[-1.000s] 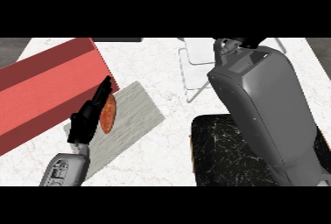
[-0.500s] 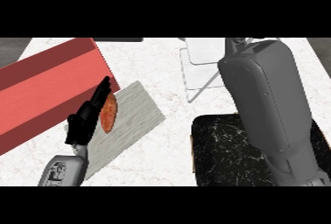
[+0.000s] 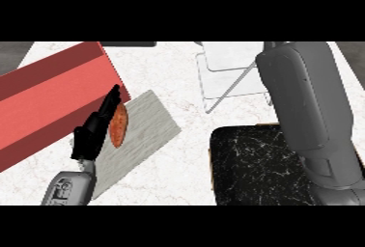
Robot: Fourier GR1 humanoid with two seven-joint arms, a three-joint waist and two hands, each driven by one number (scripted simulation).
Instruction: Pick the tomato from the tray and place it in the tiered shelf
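Note:
My right forearm (image 3: pixel 306 111) reaches up the right side over the black marbled tray (image 3: pixel 249 164) toward the white wire tiered shelf (image 3: pixel 228 72) at the top. Only a dark bit of the right hand (image 3: pixel 274 46) shows at the top edge, beside the shelf; what it holds is hidden. No round tomato shows anywhere. My left hand (image 3: pixel 94 132) lies open and edge-on at the left, fingers straight. It rests beside an orange-red oval thing (image 3: pixel 118 125) on a grey board (image 3: pixel 146 137).
A large red box (image 3: pixel 50 101) lies slanted at the left, touching the grey board's far corner. White marble counter (image 3: pixel 178 82) shows between the board, the shelf and the tray.
The right forearm has swung further to the right and up, and its hand has slid almost out at the top edge. The left hand and the orange-red thing have stayed put.

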